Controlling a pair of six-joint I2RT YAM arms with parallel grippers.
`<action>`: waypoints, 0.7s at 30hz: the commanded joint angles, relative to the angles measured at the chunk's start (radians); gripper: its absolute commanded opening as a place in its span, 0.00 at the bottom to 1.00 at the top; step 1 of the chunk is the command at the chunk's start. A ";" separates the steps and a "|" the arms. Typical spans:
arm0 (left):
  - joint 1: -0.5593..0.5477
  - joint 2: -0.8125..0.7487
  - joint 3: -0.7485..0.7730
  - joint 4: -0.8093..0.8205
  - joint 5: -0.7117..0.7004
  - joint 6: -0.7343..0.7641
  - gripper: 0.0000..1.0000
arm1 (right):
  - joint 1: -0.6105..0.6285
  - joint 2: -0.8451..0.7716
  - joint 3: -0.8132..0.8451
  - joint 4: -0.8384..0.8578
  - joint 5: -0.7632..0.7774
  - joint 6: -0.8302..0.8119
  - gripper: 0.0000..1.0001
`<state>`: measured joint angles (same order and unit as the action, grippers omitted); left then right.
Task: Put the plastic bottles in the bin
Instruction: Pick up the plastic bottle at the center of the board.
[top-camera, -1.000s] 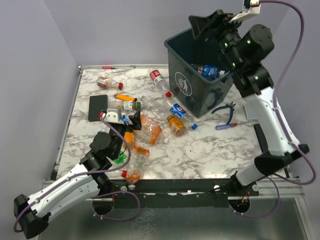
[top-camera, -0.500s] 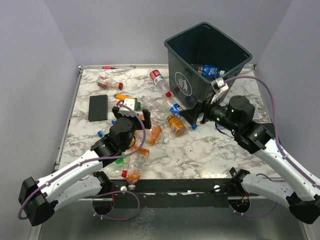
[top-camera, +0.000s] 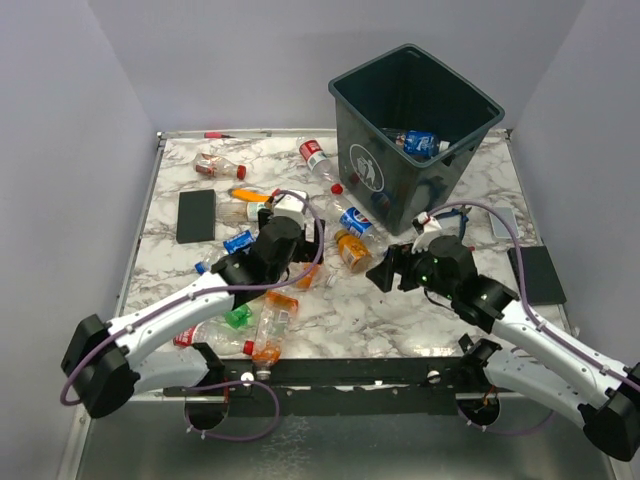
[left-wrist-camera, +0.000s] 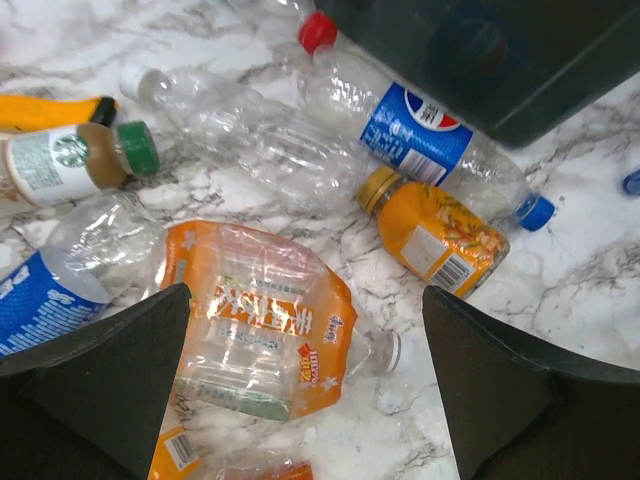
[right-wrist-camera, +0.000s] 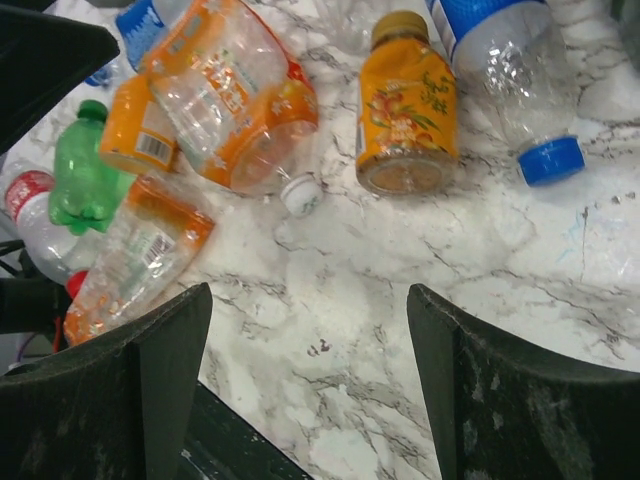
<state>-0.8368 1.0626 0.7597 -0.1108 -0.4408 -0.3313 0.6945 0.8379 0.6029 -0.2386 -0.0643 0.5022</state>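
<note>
Marbled surface, white with grey veins.

At 1 o'clock on it, bin: upright, dark, white logo facing 7 o'clock. Inside, one blue-labelled bottle lying flat.

Left end effector: extended from 7 o'clock to just left of centre, fingers spread wide, nothing between them, poised over a crushed orange-labelled bottle. Right end effector: extended from 5 o'clock, low near centre, pointing toward 9 o'clock, fingers apart, gripping nothing, bare marble below.

At 9 o'clock, flat black pad.

Other bottles loose on the surface, scattered from the bin's foot out toward 7 and 11 o'clock:
- Clear bottle with blue label and blue cap, on its side just beside the bin's base.
- Juice bottle, orange with a tan cap, on its side just beside the clear one, toward 6 o'clock.
- Red-capped bottle at 12 o'clock, near the bin.
- Another red-capped one at 11 o'clock.
- Green bottle toward 7 o'clock, among orange-labelled ones.
- Coffee bottle, small, green cap, lying near the pad.
</note>
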 joint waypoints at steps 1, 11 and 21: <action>-0.006 0.145 0.066 -0.172 0.053 -0.105 0.99 | 0.006 -0.016 -0.085 0.097 0.058 0.048 0.82; -0.217 0.397 0.239 -0.312 -0.384 -0.657 0.99 | 0.006 -0.072 -0.133 0.071 0.128 0.093 0.82; -0.205 0.646 0.521 -0.438 -0.296 -0.696 0.99 | 0.005 -0.210 -0.143 -0.046 0.170 0.122 0.82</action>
<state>-1.0492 1.6558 1.2232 -0.5156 -0.7937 -0.9966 0.6949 0.6777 0.4728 -0.2134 0.0601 0.6025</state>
